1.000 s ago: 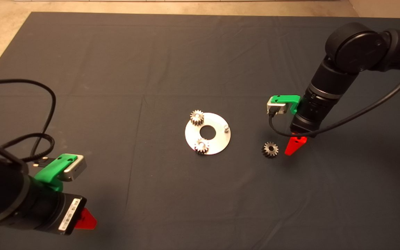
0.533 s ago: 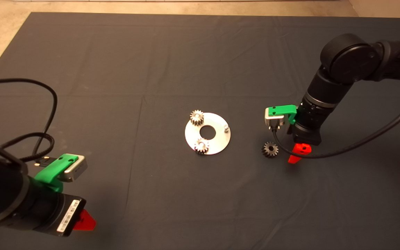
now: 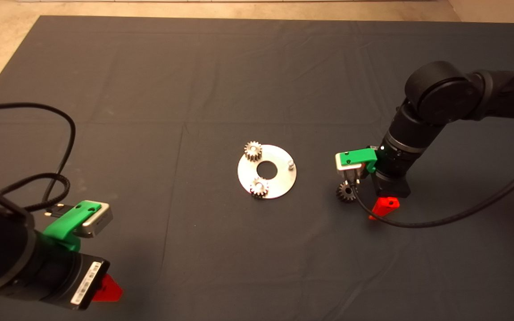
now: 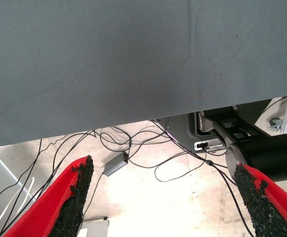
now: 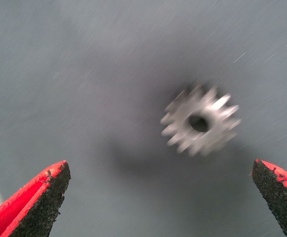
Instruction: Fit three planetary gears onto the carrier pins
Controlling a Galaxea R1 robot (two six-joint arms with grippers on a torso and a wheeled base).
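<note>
Planetary gears: two sit on the carrier pins of the round metal disc [image 3: 279, 180] in the middle of the mat [image 3: 257, 67], one gear [image 3: 253, 150] at the far edge and one gear [image 3: 259, 187] at the near edge. One pin [image 3: 290, 165] on the disc is bare. A third gear [image 5: 200, 124] lies flat on the mat, to the right of the disc and well apart from it. The right gripper [image 5: 158, 200] hangs above this gear with its jaws spread wide and touches nothing. The left gripper [image 4: 165, 197] is parked at the lower left edge, jaws also spread, holding nothing; cables [image 4: 133, 148] on the floor show beyond the mat.
</note>
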